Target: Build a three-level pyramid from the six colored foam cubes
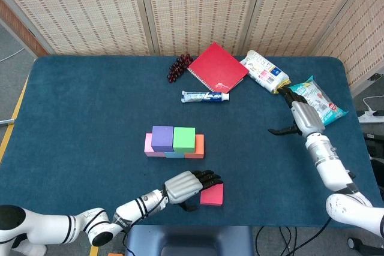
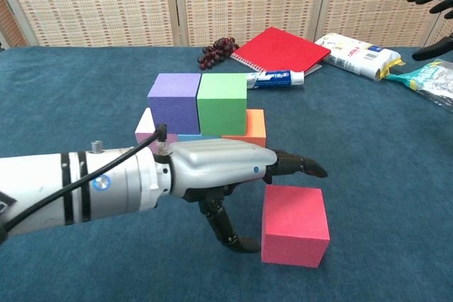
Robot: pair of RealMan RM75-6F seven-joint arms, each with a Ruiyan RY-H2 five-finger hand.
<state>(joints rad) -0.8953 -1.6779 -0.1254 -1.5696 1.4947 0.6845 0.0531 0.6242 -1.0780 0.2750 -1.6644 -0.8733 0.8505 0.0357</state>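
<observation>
From the head view, our left hand reaches open at the red cube's left side, touching or nearly so, below the five-cube stack; our right hand hovers open, far right. In the chest view, fingers extend above the cube, thumb beside it.

Screened-off tabletop test station
</observation>
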